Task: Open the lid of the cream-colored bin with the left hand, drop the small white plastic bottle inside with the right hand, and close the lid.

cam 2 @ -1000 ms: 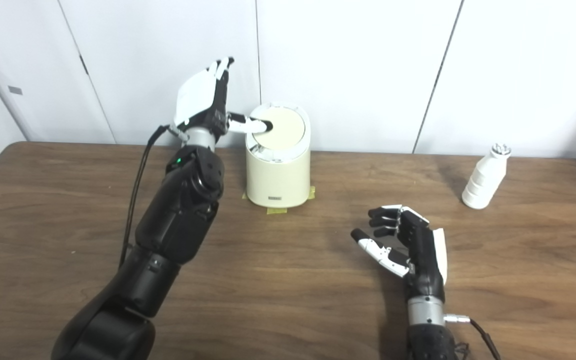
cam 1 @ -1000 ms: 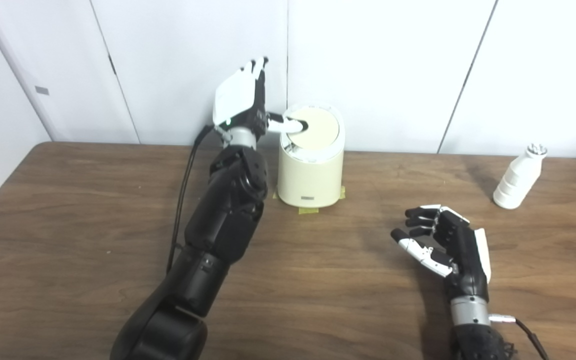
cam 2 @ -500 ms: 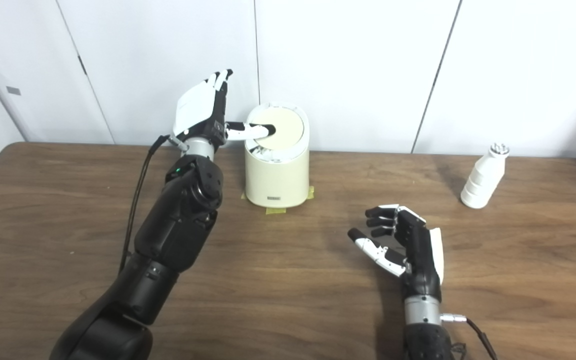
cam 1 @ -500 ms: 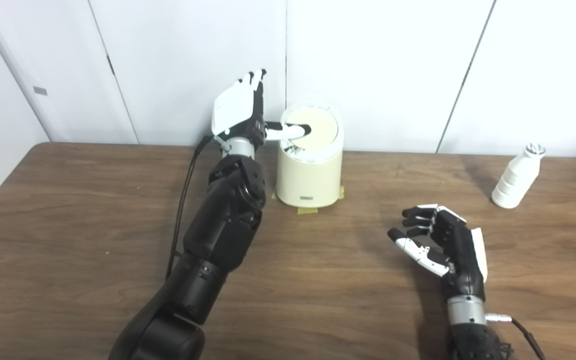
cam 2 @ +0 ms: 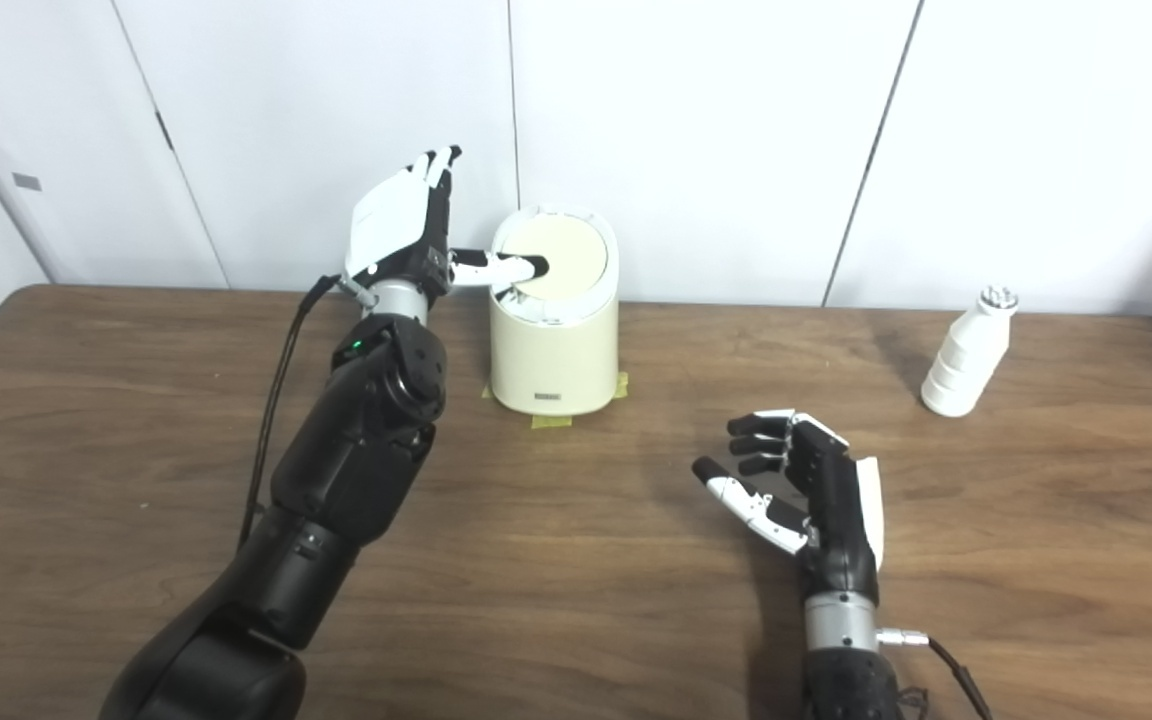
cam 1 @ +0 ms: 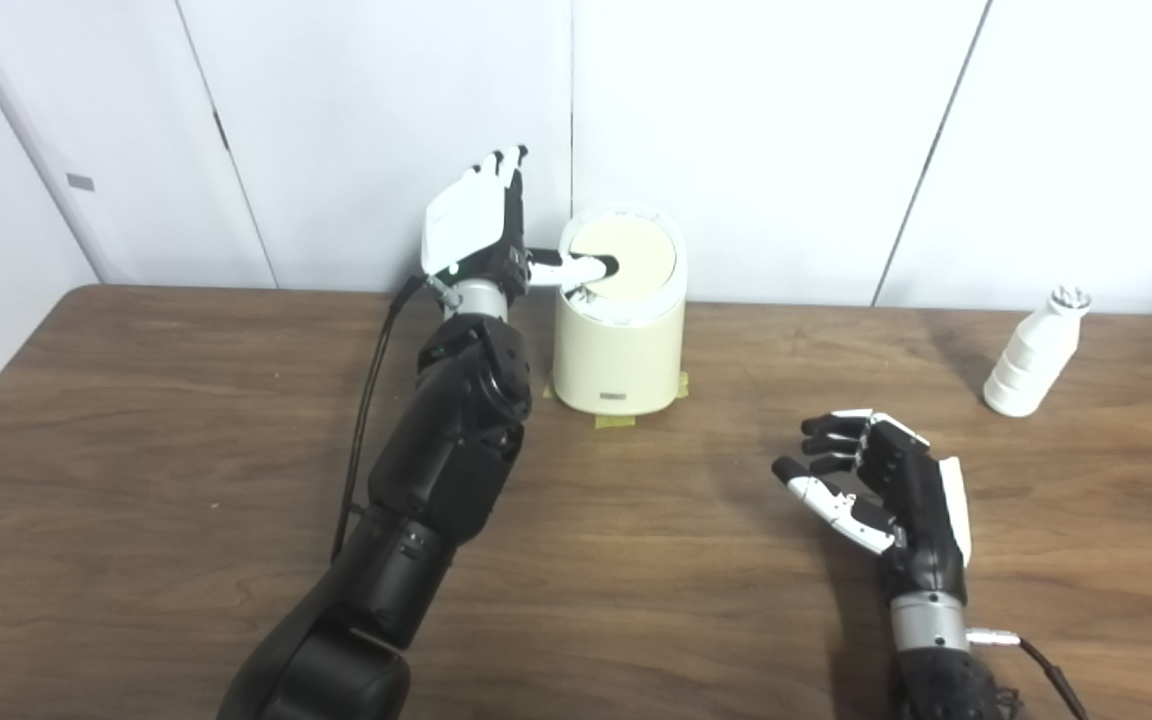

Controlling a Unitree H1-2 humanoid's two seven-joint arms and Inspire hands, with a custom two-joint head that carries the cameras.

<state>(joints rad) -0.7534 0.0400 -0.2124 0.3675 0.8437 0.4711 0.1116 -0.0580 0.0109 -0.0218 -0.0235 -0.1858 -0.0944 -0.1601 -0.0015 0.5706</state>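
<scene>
The cream-colored bin [cam 1: 619, 345] stands at the back middle of the table, its round lid [cam 1: 631, 262] tilted down on the left side so a gap shows there. My left hand [cam 1: 476, 228] is raised just left of the bin, fingers upright and apart, with the thumb stretched across onto the lid's left part. The small white plastic bottle [cam 1: 1033, 353] stands upright at the far right. Over the table's front right, my right hand [cam 1: 886, 485] hovers open and holds nothing, well apart from the bottle.
The bin sits on yellow tape marks [cam 1: 616, 420] on the brown wooden table [cam 1: 166, 450]. White wall panels [cam 1: 786, 130] close off the back right behind the bin. A black cable [cam 1: 366, 400] hangs along my left arm.
My left hand has come down a little and its thumb has pressed the lid's left side lower. My right hand has edged slightly left. The bottle has not moved.
</scene>
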